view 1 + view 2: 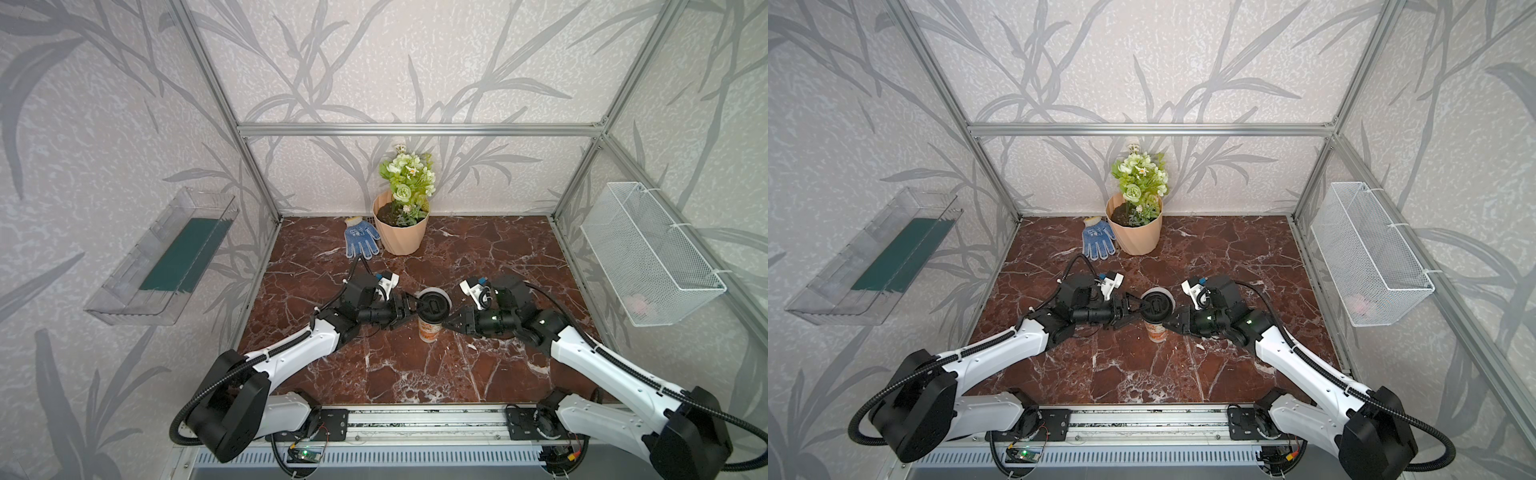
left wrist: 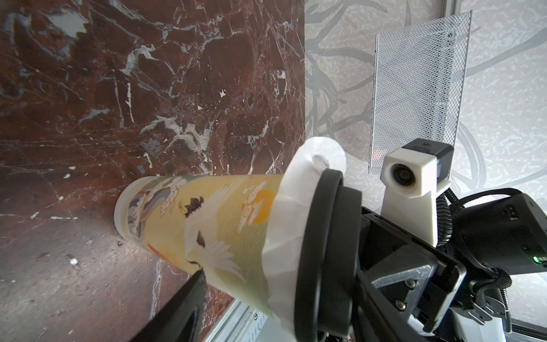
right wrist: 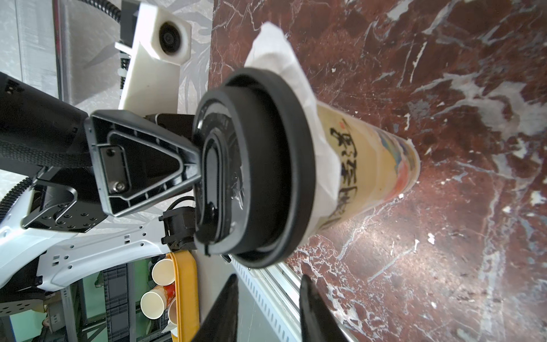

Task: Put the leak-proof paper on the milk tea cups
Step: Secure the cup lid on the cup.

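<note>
The milk tea cup stands upright mid-table. The leak-proof paper drapes over its mouth, pinned under a black lid. My left gripper straddles the lid's rim. One of its fingers rests on the lid's top. The other finger touches the cup's wall just below the paper. My right gripper sits beside the cup under the lid's edge, open, with nothing between its fingers.
A peach flower pot and a blue glove stand at the back of the marble table. A clear tray hangs on the left wall and a white mesh basket on the right wall. An aluminium rail runs along the front.
</note>
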Tool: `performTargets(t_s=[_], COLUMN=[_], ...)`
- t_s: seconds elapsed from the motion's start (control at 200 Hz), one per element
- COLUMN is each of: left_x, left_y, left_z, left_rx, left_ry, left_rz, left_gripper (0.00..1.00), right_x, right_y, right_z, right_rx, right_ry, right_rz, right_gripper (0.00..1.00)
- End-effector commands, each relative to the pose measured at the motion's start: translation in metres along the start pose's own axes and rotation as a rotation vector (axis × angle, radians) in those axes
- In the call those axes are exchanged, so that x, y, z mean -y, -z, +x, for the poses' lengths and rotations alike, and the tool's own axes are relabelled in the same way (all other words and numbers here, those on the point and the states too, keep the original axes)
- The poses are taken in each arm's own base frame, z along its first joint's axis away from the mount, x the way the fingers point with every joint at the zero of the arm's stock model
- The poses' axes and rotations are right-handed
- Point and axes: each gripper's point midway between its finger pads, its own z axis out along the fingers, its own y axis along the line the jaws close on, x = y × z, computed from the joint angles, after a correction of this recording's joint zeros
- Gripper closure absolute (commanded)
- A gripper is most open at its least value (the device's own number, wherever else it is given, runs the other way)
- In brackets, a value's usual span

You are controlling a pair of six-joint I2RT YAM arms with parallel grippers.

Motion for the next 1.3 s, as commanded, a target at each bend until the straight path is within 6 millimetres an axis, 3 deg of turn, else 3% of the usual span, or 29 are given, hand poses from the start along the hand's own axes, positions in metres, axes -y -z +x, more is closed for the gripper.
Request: performTargets(t_s=[0.0,0.26,0.69,1.0,1.105,1.295], left_x=[-0.045,-0.045,-0.045,-0.046,-0.044,-0.044], left_y=[-0.003,-0.003,-0.004,-0.005,-0.004,-0.003], left_z=[0.017,0.017,0.016,0.016,0.016,0.017], left_rx=[-0.04,-0.039,-0.039,-0.04,-0.038,-0.042], left_ry=[0.09,0.09,0.094,0.094,0.09,0.089], left_rz=[-0.152,-0.153,-0.151,-0.152,-0.147,-0.147], left_gripper=[0.28,0.28,0.28,0.28,0.28,0.28], right_x=[-0.006,0.008,0.056,0.079,0.068,-0.003], right_y=[-0.003,-0.005,-0.021,-0.022,-0.017,0.017], right_z=[-0.005,-0.006,0.011,0.017,0.012,-0.011], right_rx=[0.023,0.045,0.003,-0.006,-0.004,0.089], right_ry=[-0.007,-0.042,-0.122,-0.151,-0.106,0.15], right_rz=[-0.038,0.009,0.132,0.217,0.209,0.062], right_gripper=[0.65,0.65,0.72,0.75,0.75,0.7])
